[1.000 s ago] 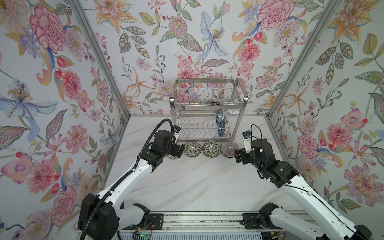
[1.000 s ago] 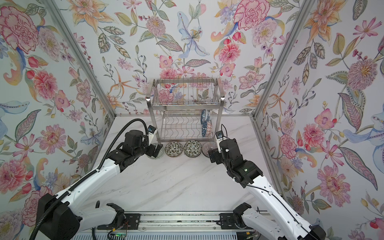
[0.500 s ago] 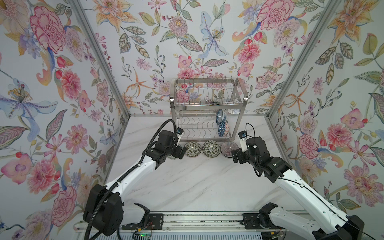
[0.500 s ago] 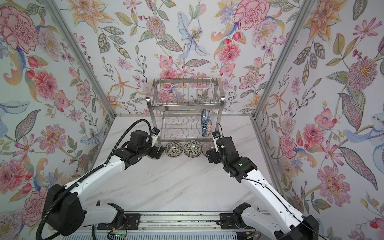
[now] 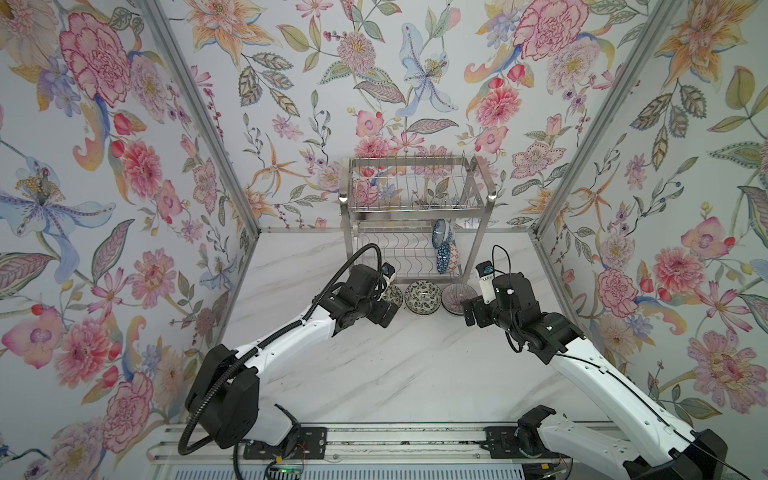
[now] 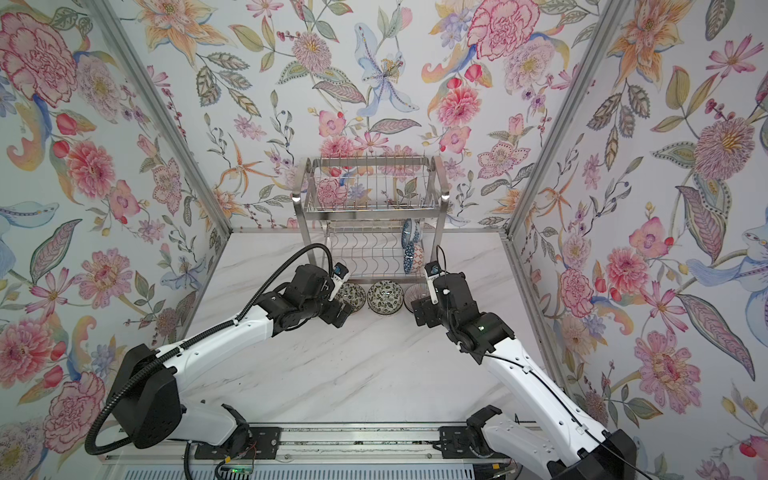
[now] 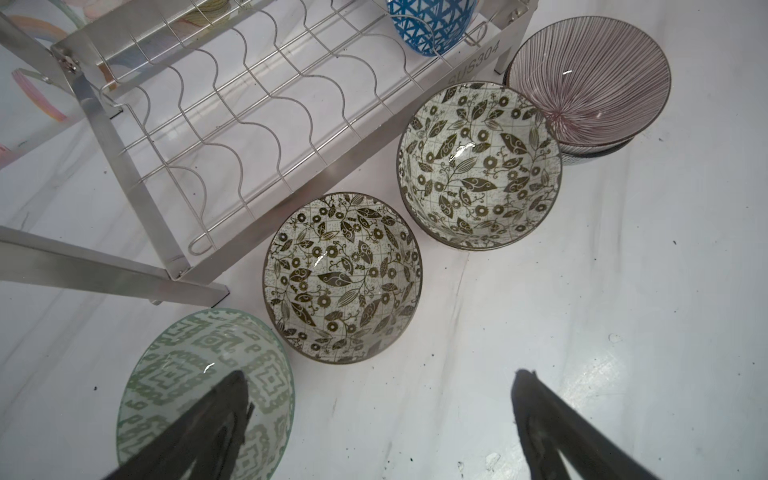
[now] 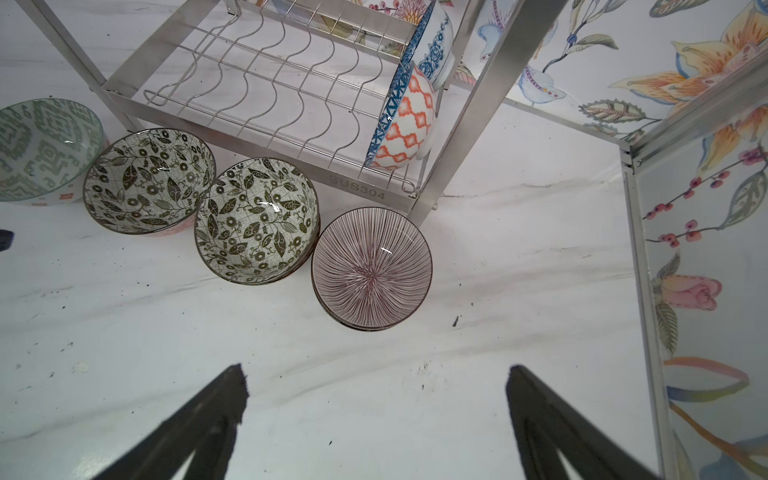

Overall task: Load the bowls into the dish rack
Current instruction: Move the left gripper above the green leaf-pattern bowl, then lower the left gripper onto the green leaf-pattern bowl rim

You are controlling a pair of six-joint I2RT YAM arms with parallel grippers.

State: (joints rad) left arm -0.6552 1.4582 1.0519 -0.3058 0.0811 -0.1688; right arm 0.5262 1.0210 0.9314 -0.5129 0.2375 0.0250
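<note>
Marbled tabletop (image 7: 582, 299) — round glazed bowls (image 7: 343, 276).

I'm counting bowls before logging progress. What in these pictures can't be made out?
- Stack under the pink-lined bowl: rims show beneath in both wrist views; the count is hidden by it.
- Green-patterned bowl: hidden in both top views by the left arm.
- Dish rack upper shelf: too small in top views against the wallpaper to tell contents.

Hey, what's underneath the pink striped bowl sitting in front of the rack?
The pink striped bowl sits nested in another bowl; only a sliver of its dark-lined outside shows. Its inside, and anything beneath it, is covered.
</note>
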